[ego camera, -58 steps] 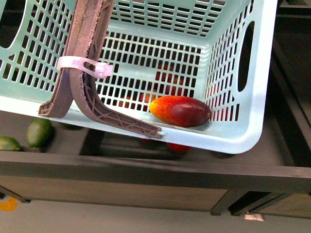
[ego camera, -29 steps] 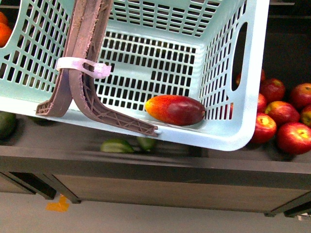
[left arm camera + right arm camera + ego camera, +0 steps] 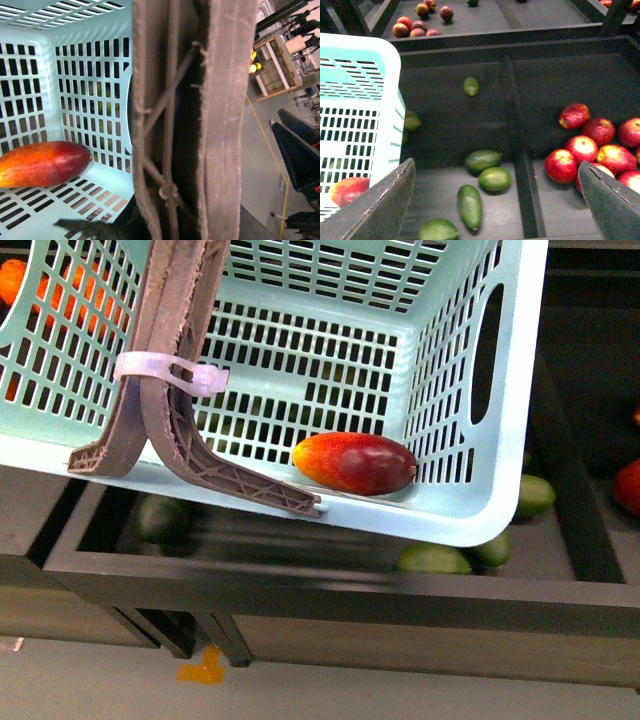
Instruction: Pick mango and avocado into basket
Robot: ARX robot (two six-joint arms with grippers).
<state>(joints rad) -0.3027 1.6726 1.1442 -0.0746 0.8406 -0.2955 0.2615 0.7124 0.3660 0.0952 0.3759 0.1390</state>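
On my screen the basket [image 3: 500, 510] reads as moulded plastic, smooth, with a soft sheen along its rim. Its handle [image 3: 170, 300] is a duller, matt plastic with rough, fuzzy edges and a ribbed lattice on the underside. The zip tie [image 3: 165, 370] round it is slick, glossy plastic. The mango [image 3: 355, 462] has smooth, lightly glossy skin. The worktop [image 3: 445, 115] looks dark and matt. On it the avocados [image 3: 470, 206] show a smooth, waxy low shine, and the apples [image 3: 580, 148] are glossier. The right fingers [image 3: 375, 210] look dark and matt, with scuffed pale edges.
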